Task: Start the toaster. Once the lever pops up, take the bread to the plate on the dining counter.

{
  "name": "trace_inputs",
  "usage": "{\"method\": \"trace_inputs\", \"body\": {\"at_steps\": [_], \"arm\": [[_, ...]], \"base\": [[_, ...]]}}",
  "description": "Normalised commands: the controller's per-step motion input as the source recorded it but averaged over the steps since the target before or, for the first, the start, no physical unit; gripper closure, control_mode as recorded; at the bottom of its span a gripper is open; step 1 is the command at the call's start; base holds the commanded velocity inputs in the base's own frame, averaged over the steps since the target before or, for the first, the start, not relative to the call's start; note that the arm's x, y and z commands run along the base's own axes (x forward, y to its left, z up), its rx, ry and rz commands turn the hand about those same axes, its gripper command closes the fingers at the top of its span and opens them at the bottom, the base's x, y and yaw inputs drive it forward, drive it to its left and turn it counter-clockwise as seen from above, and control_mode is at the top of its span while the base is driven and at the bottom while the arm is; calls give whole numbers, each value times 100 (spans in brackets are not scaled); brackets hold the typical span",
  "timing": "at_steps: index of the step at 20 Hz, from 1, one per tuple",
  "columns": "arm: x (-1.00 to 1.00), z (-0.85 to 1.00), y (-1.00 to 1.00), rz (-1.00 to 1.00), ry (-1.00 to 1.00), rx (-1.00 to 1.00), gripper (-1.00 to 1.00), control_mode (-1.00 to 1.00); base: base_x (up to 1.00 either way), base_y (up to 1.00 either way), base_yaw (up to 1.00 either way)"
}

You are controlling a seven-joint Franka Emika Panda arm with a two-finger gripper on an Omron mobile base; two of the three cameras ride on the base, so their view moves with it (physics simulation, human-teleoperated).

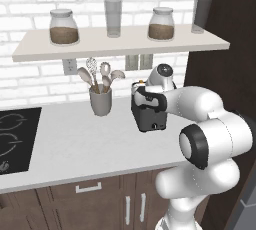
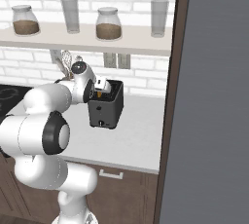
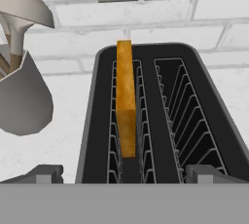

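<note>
- The toaster (image 1: 149,111) stands on a white speckled tabletop (image 1: 75,144), close to the white brick wall (image 1: 35,81) behind it.
- The bread (image 3: 125,99) sits upright in the toaster's left slot as the hand view has it, its golden top edge above the wire guides; the other slot holds nothing.
- The end effector (image 3: 124,173) hovers just above the toaster's near edge, its two fingertips (image 3: 46,173) spread wide, one to each side, gripping nothing.
- A grey cup (image 1: 100,101) of spoons and a whisk stands on the tabletop to the left of the toaster, apart from it.
- Two grey outlet plates (image 1: 138,62) are set in the wall just above and behind the toaster.
- A pale shelf (image 1: 120,41) runs along the wall above the toaster; it carries two lidded jars (image 1: 64,26) with brown contents and two clear tumblers (image 1: 113,18).
- A black cooktop (image 1: 15,139) is set into the tabletop, well to the left of the toaster.
- Brown cabinet fronts (image 1: 100,199) with pale handles sit below the tabletop.
- A tall dark panel (image 2: 214,101) rises directly right of the toaster.
</note>
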Motion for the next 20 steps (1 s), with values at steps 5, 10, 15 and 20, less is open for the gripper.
{"method": "trace_inputs", "body": {"at_steps": [5,10,15,20], "arm": [[0,0,0,0,0,0,-100,-100],[0,0,0,0,0,0,-100,-100],[0,0,0,0,0,0,-100,-100],[0,0,0,0,0,0,-100,-100]], "base": [[0,0,0],[0,0,0],[0,0,0],[0,0,0]]}}
